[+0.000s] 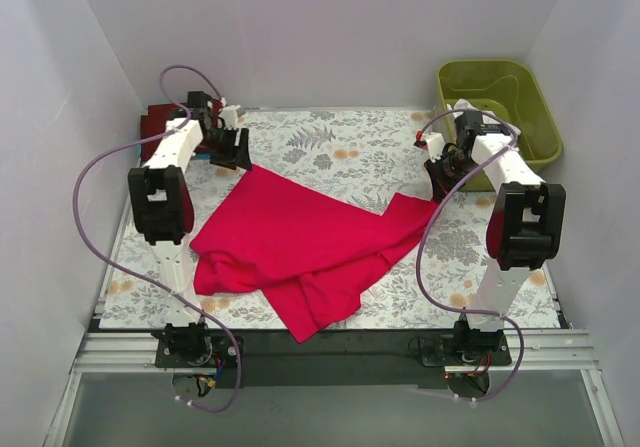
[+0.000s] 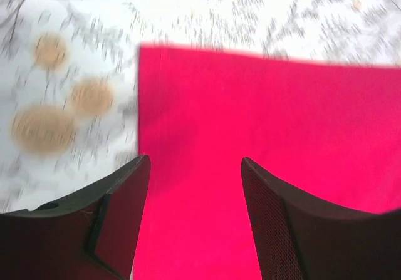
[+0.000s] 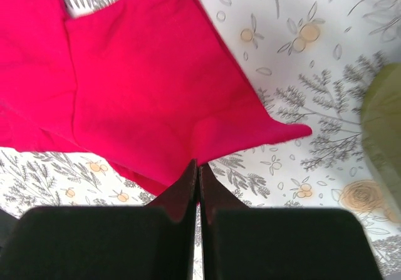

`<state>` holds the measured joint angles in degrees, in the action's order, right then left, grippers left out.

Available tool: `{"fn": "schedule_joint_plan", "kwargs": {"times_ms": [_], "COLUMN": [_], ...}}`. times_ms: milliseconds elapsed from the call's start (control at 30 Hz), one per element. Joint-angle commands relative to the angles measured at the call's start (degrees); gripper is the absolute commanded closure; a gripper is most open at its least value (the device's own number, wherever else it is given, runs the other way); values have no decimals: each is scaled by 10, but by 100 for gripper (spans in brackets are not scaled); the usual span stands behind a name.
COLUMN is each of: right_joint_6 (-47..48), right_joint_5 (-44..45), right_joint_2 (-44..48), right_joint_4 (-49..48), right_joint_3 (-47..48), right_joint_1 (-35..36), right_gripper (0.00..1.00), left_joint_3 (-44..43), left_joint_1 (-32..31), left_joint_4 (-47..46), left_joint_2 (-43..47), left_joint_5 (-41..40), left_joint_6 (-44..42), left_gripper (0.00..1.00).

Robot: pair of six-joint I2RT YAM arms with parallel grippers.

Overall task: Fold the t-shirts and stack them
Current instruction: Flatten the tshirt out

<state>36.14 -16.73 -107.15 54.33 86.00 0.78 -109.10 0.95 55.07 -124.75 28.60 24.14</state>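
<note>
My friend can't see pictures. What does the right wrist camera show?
A bright red t-shirt lies rumpled on a flowery table cloth. The right gripper, its black fingers shut together, sits at the shirt's near edge. A bit of green tub shows on the right.

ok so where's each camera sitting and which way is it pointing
Top external: above, behind the arms, looking down on red t-shirt and floral cloth; left gripper, right gripper show.
Left wrist: looks down at the shirt's corner; open fingers show.
Right wrist: looks down at the shirt; fingers shut on its edge.
Shared: all see the shirt; top and right wrist, the green tub.
</note>
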Motion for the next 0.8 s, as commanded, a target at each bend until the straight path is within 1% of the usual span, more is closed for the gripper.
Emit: {"fn": "schedule_joint_plan", "kwargs": {"times_ms": [0, 33, 100, 167, 200, 267, 400, 500, 567, 667, 733, 767], "right_joint_6": [-12, -16, -19, -24, -25, -27, -24, -23, -24, -21, -20, -20], "right_joint_5": [-35, -37, -42, -49, -49, -49, -45, -44, -43, -42, -41, -40], "right_joint_2": [32, 30, 29, 27, 27, 26, 26, 27, 26, 25, 25, 24], "right_joint_4": [10, 10, 10, 9, 10, 10, 10, 10, 10, 11, 12, 12], "right_joint_3": [44, 46, 51, 55, 56, 56, 51, 46, 41, 36, 33, 30], "right_joint_1": [-2, -2, -2, -1, -1, -2, -1, -1, -2, -1, -2, -1], "right_gripper": [99, 99, 99, 99, 99, 99, 99, 99, 99, 99, 99, 99], "left_joint_3": [-48, -71, -88, -76, -67, -58, -50, -34, -25, -28, -47, -54], "left_joint_1": [-40, -43, -48, -50, -50, -50, -50, -50, -50, -50, -50, -50], "left_joint_4": [-85, -88, -100, -119, -149, -163, -160, -160, -157, -137, -110, -87], "left_joint_2": [-40, -52, -81, -85, -84, -88, -95, -89, -84, -89, -100, -105], "left_joint_5": [-79, -93, -117, -123, -127, -123, -93, -61, -22, 28, 45, 61], "left_joint_6": [60, 60, 50, 37, 27, 17, -32, -52, -74, -121, -145, -174], "left_gripper": [41, 41, 41, 41, 40, 41, 41, 42, 43, 44, 44, 44]}}
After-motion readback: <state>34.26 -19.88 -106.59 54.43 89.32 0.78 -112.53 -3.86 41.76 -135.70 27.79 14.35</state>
